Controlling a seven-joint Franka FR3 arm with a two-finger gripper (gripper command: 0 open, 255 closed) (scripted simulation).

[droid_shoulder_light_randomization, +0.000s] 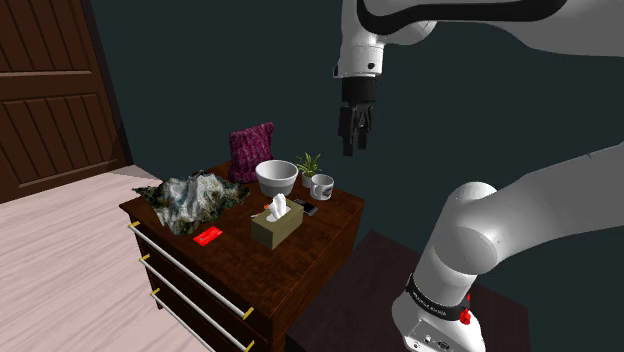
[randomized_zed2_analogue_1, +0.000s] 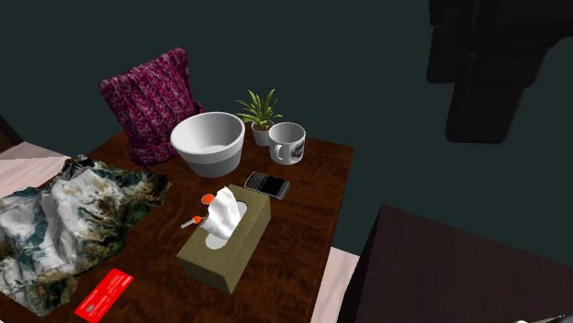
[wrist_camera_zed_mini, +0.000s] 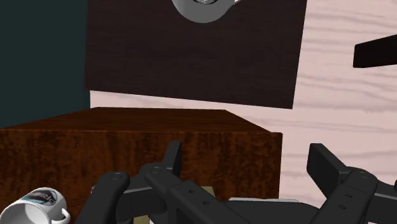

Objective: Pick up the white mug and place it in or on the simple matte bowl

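Your fingers (wrist_camera_zed_mini: pixel 327 169) hang spread wide and empty high over the bench (droid_shoulder_light_randomization: pixel 322 226) — the white mug (droid_shoulder_light_randomization: pixel 321 186) stands upright well below them, slightly toward the shoulder view's left, just beside the pale bowl (droid_shoulder_light_randomization: pixel 276 178) — so the reach is mostly downward.

The shoulder view stands back and high, with the dresser (droid_shoulder_light_randomization: pixel 335 218) at centre and the stand (droid_shoulder_light_randomization: pixel 385 285) at 5 o'clock. The second exterior view hangs close over the dresser top. The wrist view looks steeply down. All three share the white mug (wrist_camera_zed_mini: pixel 41 205), at the wrist view's 8 o'clock.
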